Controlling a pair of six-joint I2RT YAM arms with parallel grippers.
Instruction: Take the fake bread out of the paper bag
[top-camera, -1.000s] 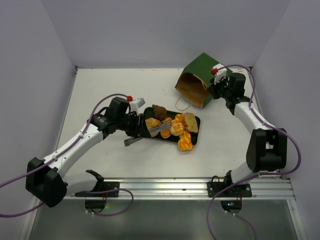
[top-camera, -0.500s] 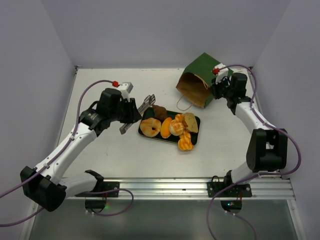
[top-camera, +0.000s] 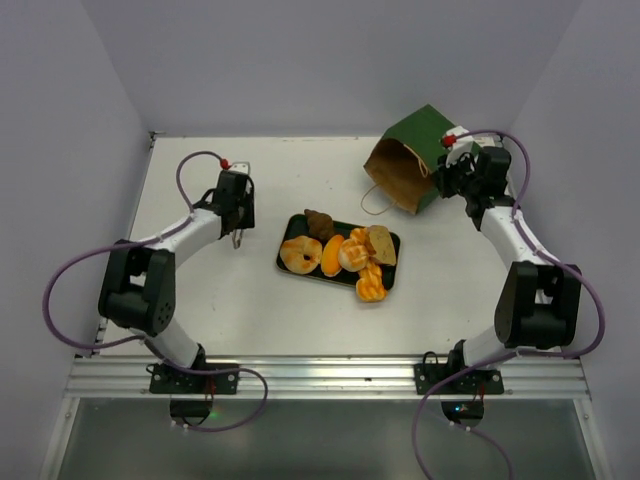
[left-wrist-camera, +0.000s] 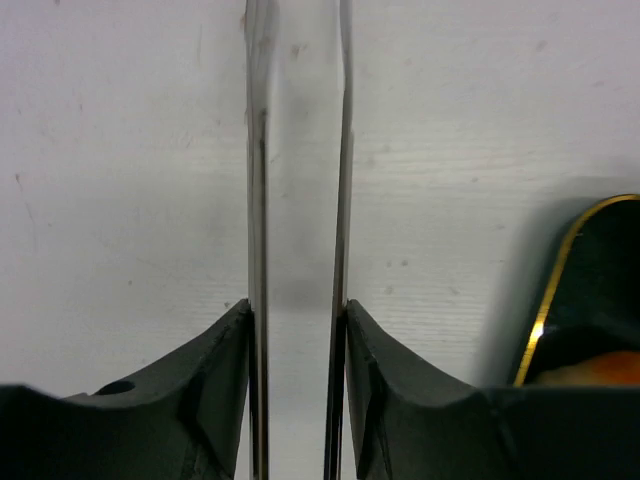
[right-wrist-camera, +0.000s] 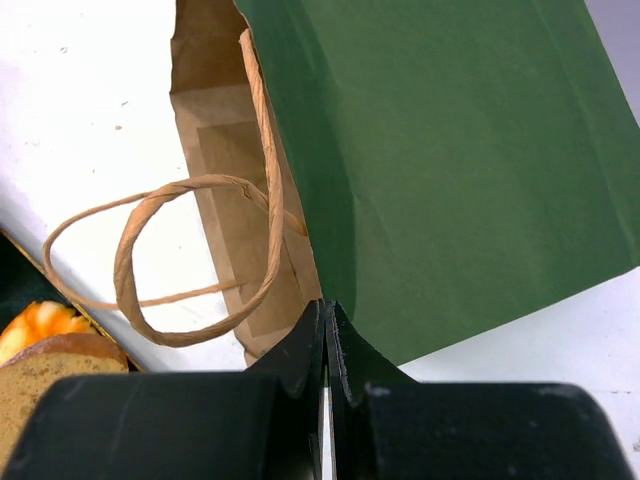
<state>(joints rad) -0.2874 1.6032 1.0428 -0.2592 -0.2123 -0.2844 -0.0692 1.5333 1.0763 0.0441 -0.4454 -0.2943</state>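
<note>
The fake bread lies on a black tray (top-camera: 390, 240): a glazed doughnut (top-camera: 300, 255), a dark brown piece (top-camera: 320, 222), orange rolls (top-camera: 333, 255), a tan slice (top-camera: 382, 243) and a braided loaf (top-camera: 370, 286). The dark green paper bag (top-camera: 418, 135) sits tipped at the back right, its brown mouth (right-wrist-camera: 215, 150) facing the tray. No bread shows inside it. My right gripper (right-wrist-camera: 326, 312) is shut on the bag's edge. My left gripper (left-wrist-camera: 297, 310) hangs left of the tray, shut on metal tongs (left-wrist-camera: 257, 200) with nothing between their blades.
The bag's string handle (right-wrist-camera: 190, 250) loops onto the table between the bag and the tray. The tray's gold-rimmed corner (left-wrist-camera: 560, 275) shows at the right of the left wrist view. Walls close the table at the back and on both sides.
My left arm has pulled back from over the tray to the left rear, taking the tongs with it. The bag in my right gripper has shifted slightly right and tipped up.
</note>
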